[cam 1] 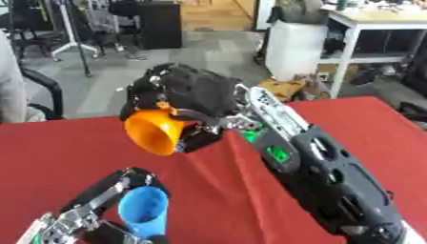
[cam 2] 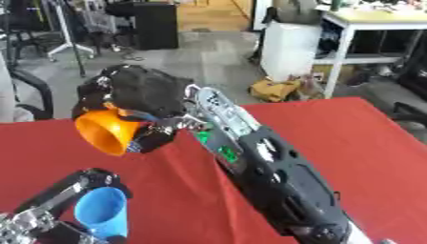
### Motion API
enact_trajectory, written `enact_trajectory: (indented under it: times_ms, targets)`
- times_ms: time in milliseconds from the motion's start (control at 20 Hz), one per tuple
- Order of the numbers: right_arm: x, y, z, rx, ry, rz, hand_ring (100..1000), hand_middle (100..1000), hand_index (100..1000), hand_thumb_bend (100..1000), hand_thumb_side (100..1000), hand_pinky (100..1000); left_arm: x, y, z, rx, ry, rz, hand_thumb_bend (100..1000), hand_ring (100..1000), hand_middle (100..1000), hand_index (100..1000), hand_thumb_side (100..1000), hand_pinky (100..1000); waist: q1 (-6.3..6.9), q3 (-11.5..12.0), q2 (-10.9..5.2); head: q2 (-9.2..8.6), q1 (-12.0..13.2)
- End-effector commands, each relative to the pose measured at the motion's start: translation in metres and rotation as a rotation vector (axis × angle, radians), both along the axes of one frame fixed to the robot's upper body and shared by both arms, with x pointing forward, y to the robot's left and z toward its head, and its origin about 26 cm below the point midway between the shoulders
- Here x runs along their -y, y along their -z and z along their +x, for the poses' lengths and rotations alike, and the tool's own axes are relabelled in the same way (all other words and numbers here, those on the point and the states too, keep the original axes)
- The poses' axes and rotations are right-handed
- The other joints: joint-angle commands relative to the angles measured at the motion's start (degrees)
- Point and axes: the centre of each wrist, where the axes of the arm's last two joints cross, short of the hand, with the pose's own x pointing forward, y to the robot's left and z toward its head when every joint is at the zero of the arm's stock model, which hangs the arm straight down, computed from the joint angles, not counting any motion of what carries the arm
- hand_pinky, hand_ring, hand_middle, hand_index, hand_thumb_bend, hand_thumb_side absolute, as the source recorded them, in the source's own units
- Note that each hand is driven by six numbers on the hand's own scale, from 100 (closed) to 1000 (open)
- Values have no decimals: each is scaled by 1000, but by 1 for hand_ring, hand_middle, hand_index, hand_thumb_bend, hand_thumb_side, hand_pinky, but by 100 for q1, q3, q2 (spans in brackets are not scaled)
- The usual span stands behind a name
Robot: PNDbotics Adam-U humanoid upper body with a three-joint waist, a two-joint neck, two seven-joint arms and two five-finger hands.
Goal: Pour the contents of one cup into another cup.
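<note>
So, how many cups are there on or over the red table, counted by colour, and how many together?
Orange cup: 1, tipped on its side in the right robot hand.
Blue cup: 1, held by the left robot hand near the lower edge.
Total: 2 cups over the red table.

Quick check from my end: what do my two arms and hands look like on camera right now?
The right arm is a bulky black shell with round cut-outs, a silver-white section near the wrist and small green lights. The right hand is black with some orange and blue showing at the fingers. The left arm is silver metal linkage, and the left hand has black fingers.
</note>
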Motion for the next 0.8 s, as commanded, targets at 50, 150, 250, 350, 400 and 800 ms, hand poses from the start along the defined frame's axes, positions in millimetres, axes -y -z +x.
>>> enact_trajectory:
  times_ms: [50, 150, 250, 350, 400, 800]
  targets:
    - [7, -13, -3, 22, 3, 32, 354, 587, 741, 223, 100, 682, -10, -5, 11, 36, -81, -14, 556, 436, 465, 669, 100, 522, 15, -1, -117, -9, 10]
    - [8, -14, -4, 17, 1, 45, 351, 586, 741, 225, 100, 681, -13, 1, 17, 49, -120, -17, 581, 444, 469, 673, 100, 525, 14, -4, -116, 5, 19]
    - [9, -14, -5, 11, -1, 57, 348, 586, 741, 227, 100, 681, -16, 6, 21, 68, -156, -21, 660, 457, 476, 678, 100, 532, 14, -11, -115, 15, 21]
    - [11, -14, -6, 1, -2, 76, 340, 586, 741, 231, 100, 679, -19, 9, 25, 90, -198, -29, 713, 475, 491, 692, 100, 543, 11, -24, -111, 24, 22]
    - [12, -13, -7, -4, -2, 86, 337, 586, 741, 233, 100, 679, -21, 11, 27, 101, -218, -32, 736, 484, 500, 701, 100, 548, 8, -33, -109, 28, 24]
    - [26, -5, -7, -104, 8, 199, 297, 586, 743, 276, 100, 670, -33, 25, 36, 186, -352, -42, 1000, 603, 651, 787, 176, 620, -2, -119, -89, 29, 47]
